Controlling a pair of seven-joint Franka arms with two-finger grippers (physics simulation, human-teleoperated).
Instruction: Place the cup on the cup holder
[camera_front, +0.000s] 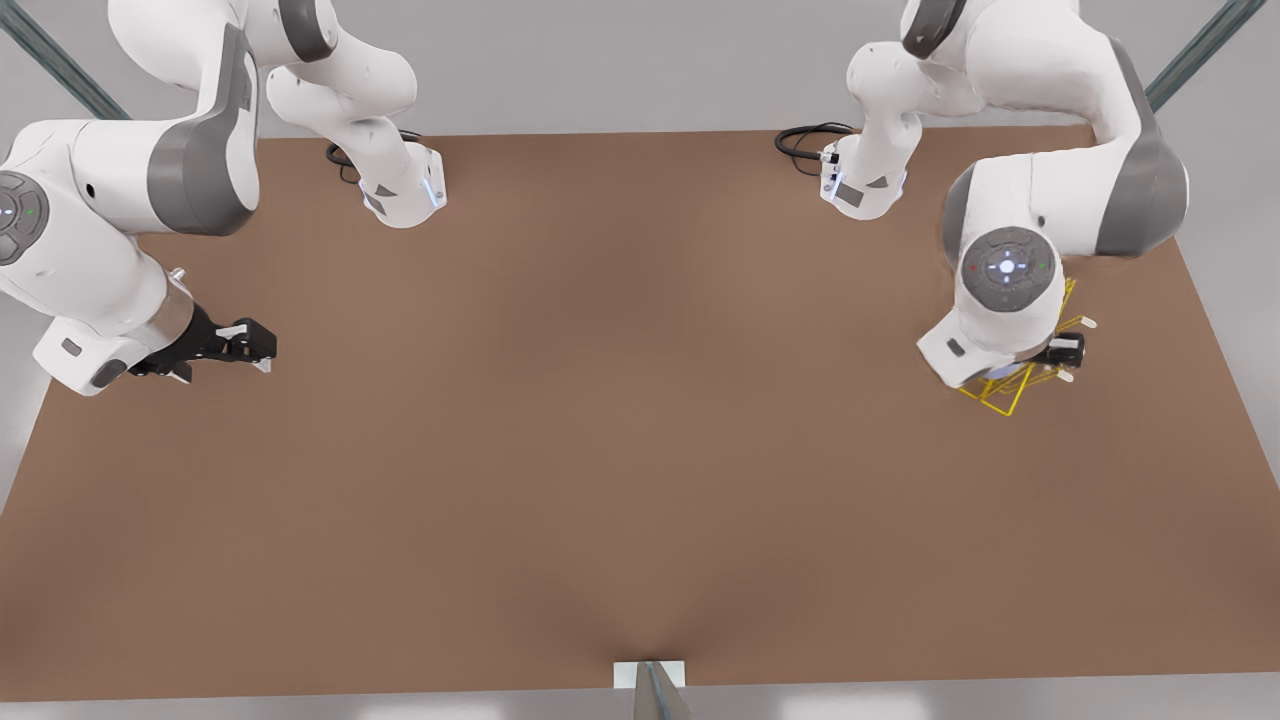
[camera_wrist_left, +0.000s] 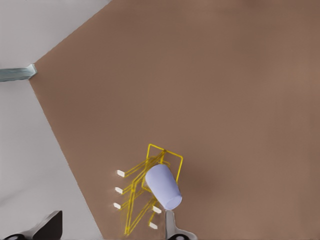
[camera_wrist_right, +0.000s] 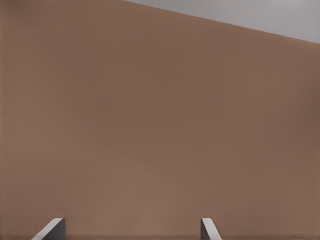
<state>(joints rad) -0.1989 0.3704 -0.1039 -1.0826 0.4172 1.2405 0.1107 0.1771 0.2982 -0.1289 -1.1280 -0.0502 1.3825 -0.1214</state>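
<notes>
The lavender-blue cup (camera_wrist_left: 162, 187) lies tilted on the yellow wire cup holder (camera_wrist_left: 131, 212), among its white-tipped prongs. In the front view the cup holder (camera_front: 1008, 396) sits near the table edge on the front view's right, with a sliver of the cup (camera_front: 1001, 372) showing under the arm. My left gripper (camera_wrist_left: 110, 228) hovers just over the rack and is open; one fingertip (camera_wrist_left: 169, 224) is close beside the cup's narrow end, apart from it. The left gripper (camera_front: 1061, 358) is mostly hidden by its own wrist. My right gripper (camera_front: 262, 345) waits open above the table on the front view's left, holding nothing (camera_wrist_right: 129, 229).
The brown table (camera_front: 620, 450) stretches bare between the two arms. Both arm bases (camera_front: 405, 195) (camera_front: 862, 185) stand at the far edge with cables beside them. The table's edge (camera_wrist_left: 65, 150) runs close to the holder.
</notes>
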